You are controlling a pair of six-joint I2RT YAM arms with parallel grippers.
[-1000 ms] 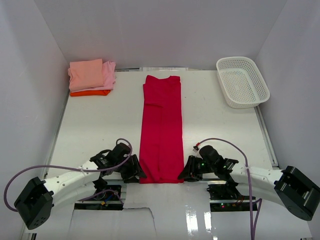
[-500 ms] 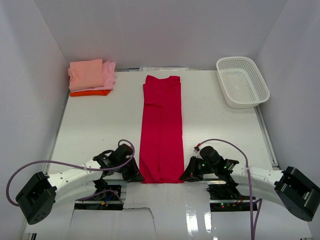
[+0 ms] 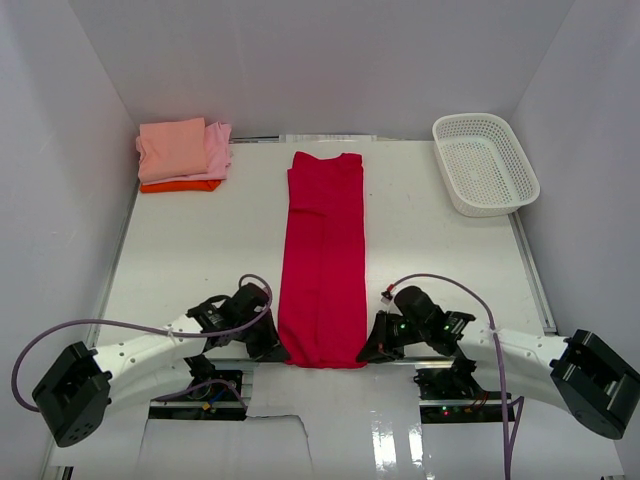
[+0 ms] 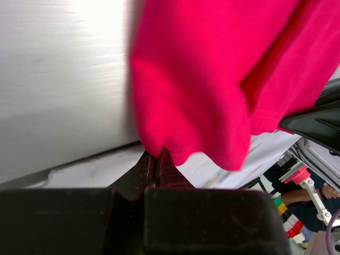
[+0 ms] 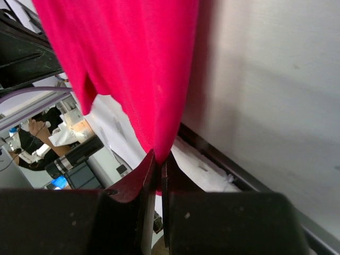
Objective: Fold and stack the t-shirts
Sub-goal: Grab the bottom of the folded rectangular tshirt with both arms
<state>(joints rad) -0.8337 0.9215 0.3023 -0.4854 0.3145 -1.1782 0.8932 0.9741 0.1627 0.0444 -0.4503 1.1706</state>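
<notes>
No legible lettering, label, brand mark or numeral in any view: the crimson t-shirt (image 3: 322,260), folded stack (image 3: 183,152), basket (image 3: 485,163) and worktop (image 3: 200,250) carry none.

The orange t-shirt (image 3: 180,186) lies mostly hidden beneath the pink t-shirts (image 3: 175,148) (only its near edge shows).

White plastic lattice basket (image 3: 485,163) sits at far right corner of white table (image 3: 200,250), close to right wall, long axis skewed to table edge. Plain white walls (image 3: 320,60) enclose table on three sides. Glossy near strip (image 3: 385,440) mirrors overhead light.
</notes>
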